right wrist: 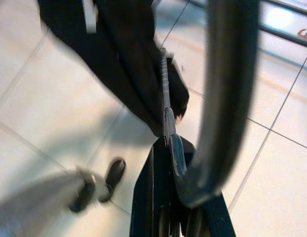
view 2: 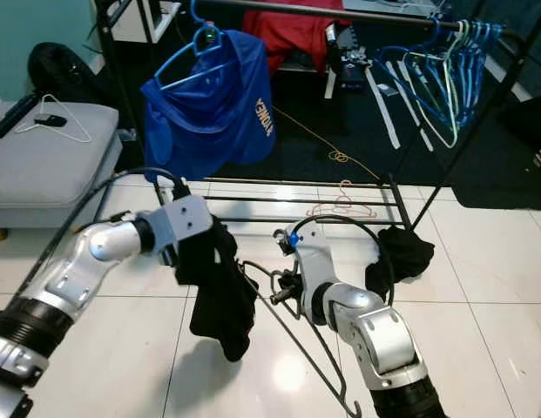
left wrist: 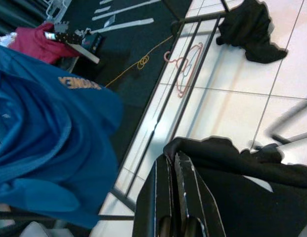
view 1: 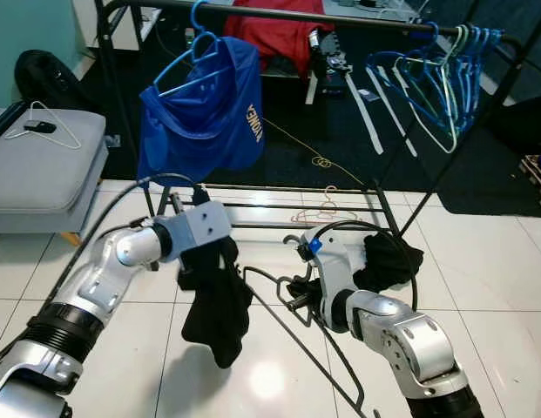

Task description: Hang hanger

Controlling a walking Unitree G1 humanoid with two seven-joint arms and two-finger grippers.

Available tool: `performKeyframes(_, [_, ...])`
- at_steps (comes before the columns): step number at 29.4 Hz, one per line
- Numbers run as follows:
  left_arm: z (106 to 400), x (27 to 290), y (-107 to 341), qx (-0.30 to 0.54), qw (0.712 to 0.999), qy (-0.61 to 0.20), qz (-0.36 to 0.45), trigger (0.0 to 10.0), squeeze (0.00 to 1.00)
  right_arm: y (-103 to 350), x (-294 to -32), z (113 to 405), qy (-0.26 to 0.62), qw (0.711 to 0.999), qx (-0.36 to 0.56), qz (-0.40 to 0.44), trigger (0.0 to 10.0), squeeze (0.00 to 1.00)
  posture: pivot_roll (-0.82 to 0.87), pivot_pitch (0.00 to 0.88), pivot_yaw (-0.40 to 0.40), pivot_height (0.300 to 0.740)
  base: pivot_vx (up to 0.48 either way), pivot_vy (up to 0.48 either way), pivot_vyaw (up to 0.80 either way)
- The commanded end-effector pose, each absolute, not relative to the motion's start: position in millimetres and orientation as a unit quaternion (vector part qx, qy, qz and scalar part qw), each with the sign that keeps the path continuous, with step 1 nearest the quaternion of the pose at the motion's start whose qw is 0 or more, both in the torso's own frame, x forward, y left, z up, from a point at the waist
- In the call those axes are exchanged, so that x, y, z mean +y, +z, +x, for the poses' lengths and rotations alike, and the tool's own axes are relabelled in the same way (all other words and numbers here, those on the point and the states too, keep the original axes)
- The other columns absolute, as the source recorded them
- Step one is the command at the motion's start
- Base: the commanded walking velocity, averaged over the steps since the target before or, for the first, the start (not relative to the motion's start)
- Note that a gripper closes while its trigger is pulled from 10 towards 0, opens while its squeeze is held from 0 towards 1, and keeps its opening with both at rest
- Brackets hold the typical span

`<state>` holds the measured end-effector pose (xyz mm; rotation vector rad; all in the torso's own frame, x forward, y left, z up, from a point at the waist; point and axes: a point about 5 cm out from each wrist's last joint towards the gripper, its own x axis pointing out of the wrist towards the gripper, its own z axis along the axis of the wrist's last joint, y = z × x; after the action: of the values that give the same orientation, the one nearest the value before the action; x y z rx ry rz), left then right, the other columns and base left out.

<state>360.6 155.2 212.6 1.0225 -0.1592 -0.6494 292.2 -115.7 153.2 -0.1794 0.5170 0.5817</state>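
Observation:
A black hanger [view 1: 298, 335] slants low over the white tiles, one end at the black garment [view 1: 218, 313]. My right gripper [view 1: 298, 296] is shut on the hanger near its hook, seen up close in the right wrist view [right wrist: 168, 148]. My left gripper [view 1: 205, 257] is shut on the top of the black garment, which hangs limp below it above the floor. In the left wrist view the shut fingers [left wrist: 185, 197] press into the black cloth [left wrist: 242, 197]. The clothes rack's top bar [view 1: 340, 17] runs across the back, well above both grippers.
A blue shirt [view 1: 205, 113] hangs on a blue hanger at the rack's left; several blue and pale hangers [view 1: 436, 78] hang at its right. Black cloth [view 1: 396, 257] and a pink hanger [view 1: 318, 209] lie by the rack's base. A grey ottoman [view 1: 43, 165] stands left.

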Motion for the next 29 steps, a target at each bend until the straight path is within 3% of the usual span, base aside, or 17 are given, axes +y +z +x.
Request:
performKeyframes(1, [361.4,157.3,210.8,-0.078,0.797,-0.31,0.512,10.0,0.0,150.3,-124.8,287.5,0.311,0.903,0.262,-0.136,10.0,0.0,-0.05,0.219,-0.045,0.74,0.0,0.0,0.0])
performKeyframes(14, [370.6,167.1,212.3,-0.08,0.747,-0.309,0.584,10.0,0.0,170.0,-175.3,277.5,0.344,0.848,0.286,-0.286,10.0,0.0,-0.06,0.224,-0.044,0.74,0.0,0.0,0.0])
performKeyframes(21, [373.6,166.9,213.4,-0.098,0.734,-0.314,0.594,10.0,0.0,174.1,-176.8,279.2,0.333,0.862,0.285,-0.252,10.0,0.0,-0.06,0.223,-0.04,0.74,0.0,0.0,0.0])
performKeyframes(25, [367.6,157.5,219.7,-0.142,0.726,-0.355,0.572,10.0,0.0,177.6,-166.1,283.4,0.366,0.878,0.251,-0.181,10.0,0.0,-0.06,0.213,-0.039,0.74,0.0,0.0,0.0])
performKeyframes(29, [361.3,148.4,226.4,-0.184,0.716,-0.389,0.549,10.0,0.0,180.4,-164.6,284.9,0.389,0.876,0.235,-0.162,10.0,0.0,-0.06,0.208,-0.046,0.74,0.0,0.0,0.0])
